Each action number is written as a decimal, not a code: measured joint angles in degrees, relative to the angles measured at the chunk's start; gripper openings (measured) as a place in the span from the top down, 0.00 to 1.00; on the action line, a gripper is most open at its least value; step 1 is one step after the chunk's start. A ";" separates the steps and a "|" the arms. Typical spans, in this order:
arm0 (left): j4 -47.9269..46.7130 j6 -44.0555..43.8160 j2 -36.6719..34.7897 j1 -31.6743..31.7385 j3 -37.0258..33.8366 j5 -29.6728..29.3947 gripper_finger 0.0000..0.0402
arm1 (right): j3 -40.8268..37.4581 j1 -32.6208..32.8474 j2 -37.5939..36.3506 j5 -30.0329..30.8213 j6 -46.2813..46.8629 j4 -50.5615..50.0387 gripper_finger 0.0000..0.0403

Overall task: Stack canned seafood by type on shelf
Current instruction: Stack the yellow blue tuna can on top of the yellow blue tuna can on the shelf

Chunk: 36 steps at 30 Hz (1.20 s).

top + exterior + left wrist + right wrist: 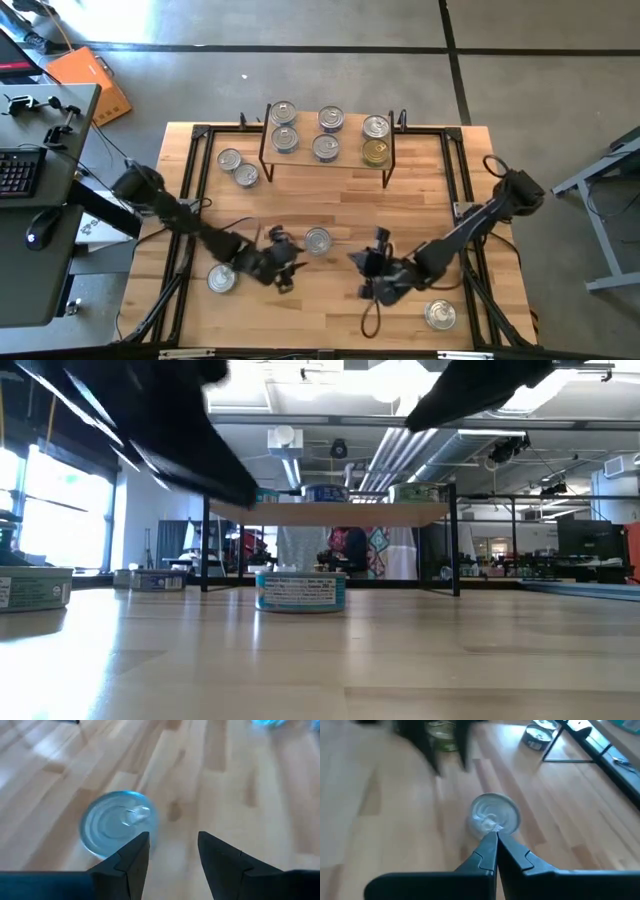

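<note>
I am watching both arms reaching in over the near-middle of the table (pixel 330 205), with one loose tin (pixel 318 240) sitting between them. The left gripper (pixel 288 268) is hanging at about seven o'clock from that tin, its fingers (pixel 131 862) standing apart with nothing between them — in the left wrist view the silver-topped tin (pixel 117 822) is lying just beyond one fingertip, not inside the gap. The right gripper (pixel 366 260) is sitting at about four o'clock from the same tin, its jaws pressed fully together and holding nothing; its closed tip (pixel 494 845) is pointing at the tin (pixel 492 815) in the right wrist view. The shelf (pixel 330 160) is standing at twelve o'clock on the table, carrying six tins — five silver-topped and one gold-topped tin (pixel 375 152) at its right end. Two more tins (pixel 238 168) are resting on the table at nine o'clock from the shelf. Another tin (pixel 221 279) is lying near the left arm well in from the near edge, and one (pixel 440 315) is lying near the right arm at the near right corner. In the low view the middle tin (pixel 300 590) is showing a bluish side label in front of the shelf (pixel 330 513).
</note>
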 joint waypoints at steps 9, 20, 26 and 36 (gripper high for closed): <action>10.34 24.88 8.64 6.35 0.00 4.09 0.59 | 0.00 4.78 2.14 2.86 5.47 -1.51 1.00; 11.39 27.36 13.97 9.91 0.28 11.02 0.60 | 0.00 5.50 3.10 2.86 8.34 -1.76 1.00; 10.69 29.80 14.03 8.83 0.22 8.22 0.80 | 0.00 5.74 3.10 2.75 8.06 -1.93 1.00; 9.76 27.85 13.88 4.99 1.70 7.15 0.99 | 0.04 9.81 3.02 -1.85 11.36 -6.93 1.00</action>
